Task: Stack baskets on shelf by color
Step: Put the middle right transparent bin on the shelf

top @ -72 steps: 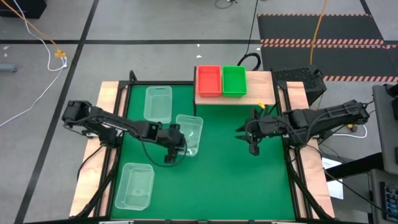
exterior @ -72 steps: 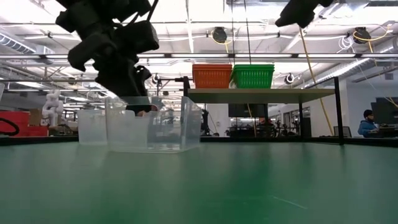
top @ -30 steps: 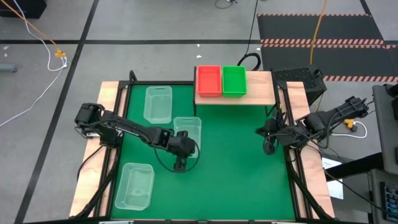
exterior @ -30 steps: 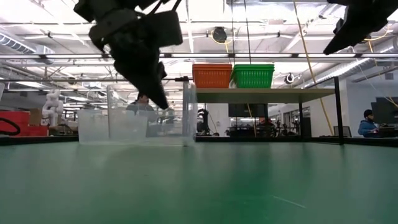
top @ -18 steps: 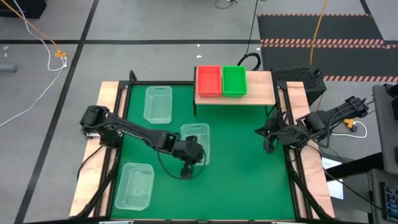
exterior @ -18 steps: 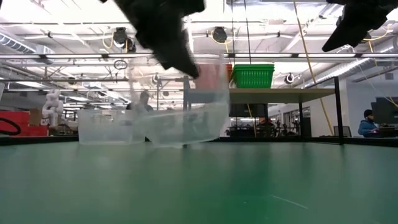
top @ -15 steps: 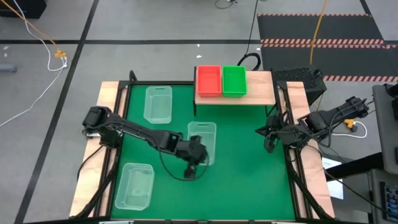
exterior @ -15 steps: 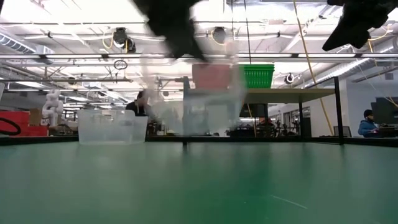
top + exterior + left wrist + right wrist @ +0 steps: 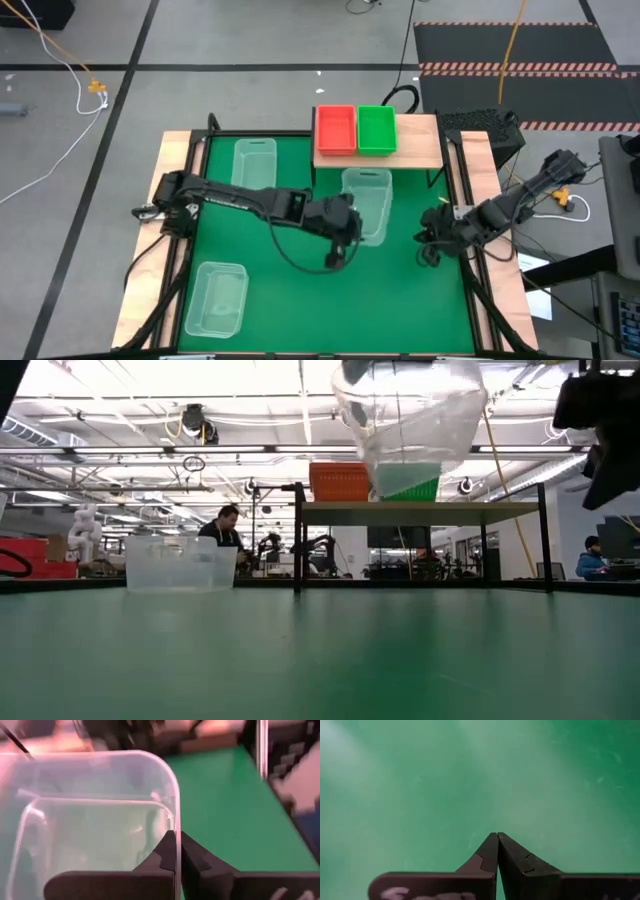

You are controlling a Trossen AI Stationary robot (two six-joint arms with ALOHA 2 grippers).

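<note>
A clear basket hangs in the air just in front of the shelf; my left gripper is shut on it. In the low view this basket is up at shelf height, tilted. On the wooden shelf top stand an orange-red basket and a green basket, side by side. Two more clear baskets rest on the green mat. My right gripper is shut on nothing, low over the mat near the table's right edge. My left gripper pinches one side wall of the clear basket at its rim, one finger inside and the other outside, not far from a corner. The basket is lifted clear of the table and tilted.
The shelf's dark legs stand on the mat's far side. The middle and near right of the green mat are bare. Wooden rails run along both table sides. People sit in the room beyond the table.
My left gripper has swung toward the table's right and far edge and risen, taking the clear basket off the mat and up to shelf height, where it now hangs tilted. My right arm has sunk lower and come a little toward the near edge.
</note>
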